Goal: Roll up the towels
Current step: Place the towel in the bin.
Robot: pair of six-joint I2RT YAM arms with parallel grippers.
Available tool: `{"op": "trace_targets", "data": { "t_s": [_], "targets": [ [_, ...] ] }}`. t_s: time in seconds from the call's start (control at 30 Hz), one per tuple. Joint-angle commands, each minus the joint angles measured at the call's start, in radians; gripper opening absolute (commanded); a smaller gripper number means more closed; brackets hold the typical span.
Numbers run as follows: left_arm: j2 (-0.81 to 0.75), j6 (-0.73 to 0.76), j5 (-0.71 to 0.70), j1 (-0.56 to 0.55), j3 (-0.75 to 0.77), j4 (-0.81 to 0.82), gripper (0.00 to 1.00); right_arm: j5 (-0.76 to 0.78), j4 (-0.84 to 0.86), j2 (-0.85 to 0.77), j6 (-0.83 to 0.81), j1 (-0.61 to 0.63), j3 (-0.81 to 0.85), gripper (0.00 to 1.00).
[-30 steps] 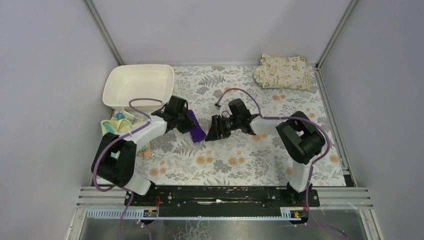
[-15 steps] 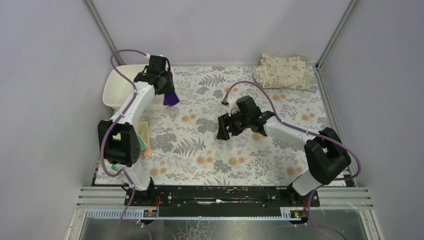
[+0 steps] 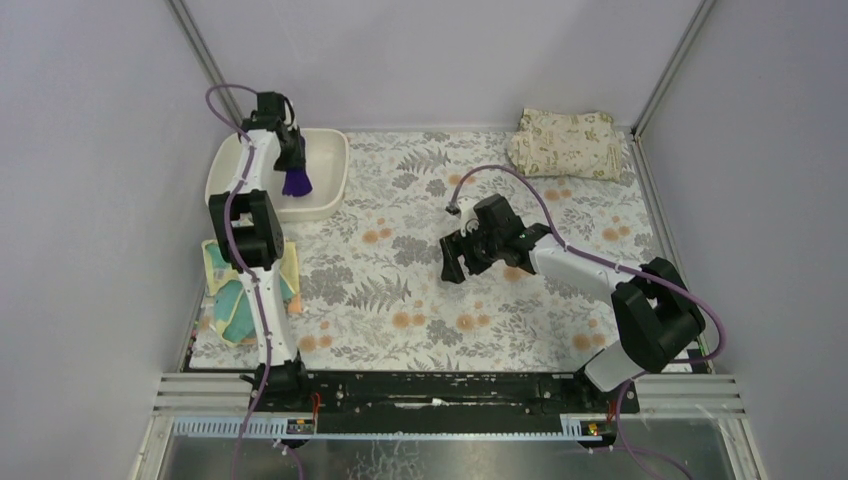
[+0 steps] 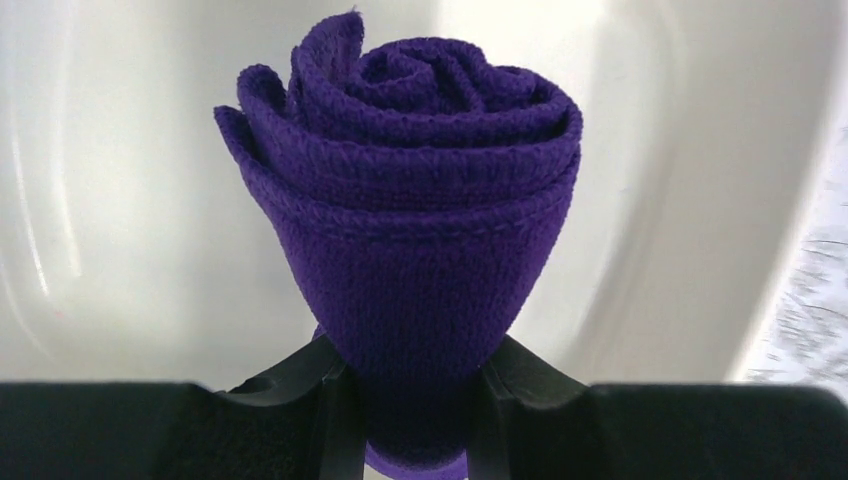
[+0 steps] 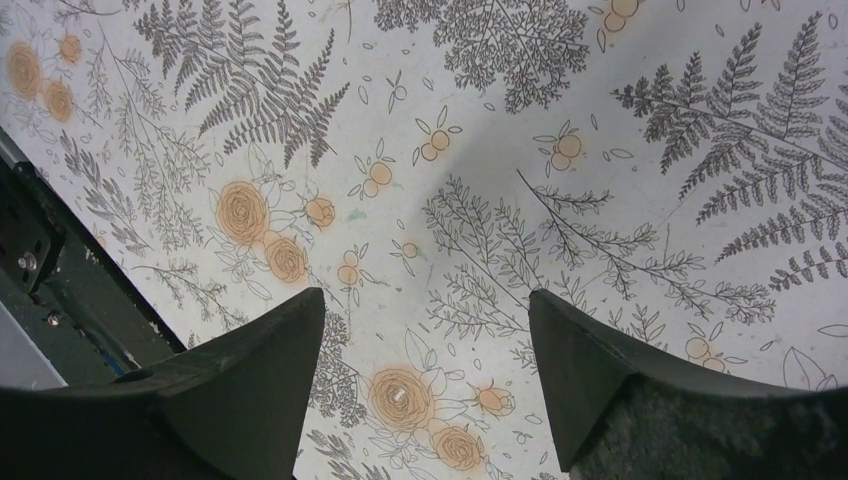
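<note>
The left end effector (image 4: 415,405) is seen pinching the purple towel (image 4: 410,210) at its lower end, fingers pressed into the cloth from both sides. The towel is wound into a tight spiral, and the squeeze is judged to be what keeps the coil from springing loose. It is held over the inside of the white basin (image 4: 660,150) at the far left, apparently so that the finished roll can be set down there. Whether the roll touches the basin floor cannot be told from either view, and its gripped end is buried between the fingers.

The right end effector (image 5: 425,300) is spread wide with nothing between its fingers. It is held low over the bare patterned worktop (image 5: 500,150) at mid-scene, parked out of the way, it is judged, while the other arm delivers.

Further out, at the near left edge, the pale yellow towel (image 3: 213,255) and the teal towel (image 3: 236,305) are seen lying flat and unrolled, seemingly overlapping. Much of both is covered by the left arm, so their edges are hard to make out. A folded beige cloth (image 3: 565,143) is seen in the far right corner.
</note>
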Motion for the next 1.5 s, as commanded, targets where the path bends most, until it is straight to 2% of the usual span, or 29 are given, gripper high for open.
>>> {"op": "trace_targets", "data": {
  "t_s": [0.0,0.27,0.4,0.53,0.7,0.83,0.9,1.17,1.27,1.47],
  "targets": [
    [0.11,0.086,-0.017,0.058,0.086,-0.076,0.12,0.015,-0.042,-0.007,-0.014,-0.001,0.019,0.81],
    [0.245,0.122,-0.324,0.108,0.178,-0.064,0.11,0.056,-0.142,0.063,-0.035,-0.001,0.089,0.81],
    [0.273,0.196,-0.476,0.109,0.118,0.023,0.13,0.084,-0.189,0.091,-0.04,-0.001,0.138,0.81],
    [0.328,0.246,-0.561,0.108,0.153,0.043,0.15,0.112,-0.226,0.109,-0.031,-0.001,0.188,0.81],
    [0.341,0.331,-0.651,0.108,0.131,0.133,0.3,0.127,-0.252,0.159,-0.012,-0.001,0.236,0.8],
    [0.363,0.387,-0.716,0.106,0.15,0.168,0.32,0.126,-0.257,0.173,0.0,-0.001,0.257,0.8],
    [0.373,0.407,-0.743,0.106,0.16,0.183,0.37,0.13,-0.264,0.18,-0.001,0.0,0.269,0.79],
    [0.38,0.428,-0.786,0.106,0.154,0.236,0.55,0.128,-0.268,0.189,-0.004,0.0,0.276,0.79],
    [0.379,0.44,-0.847,0.105,0.145,0.28,0.63,0.128,-0.263,0.191,-0.005,0.001,0.273,0.79],
    [0.37,0.461,-0.914,0.106,0.106,0.342,0.72,0.126,-0.258,0.187,-0.009,0.0,0.267,0.79]
  ]
}}
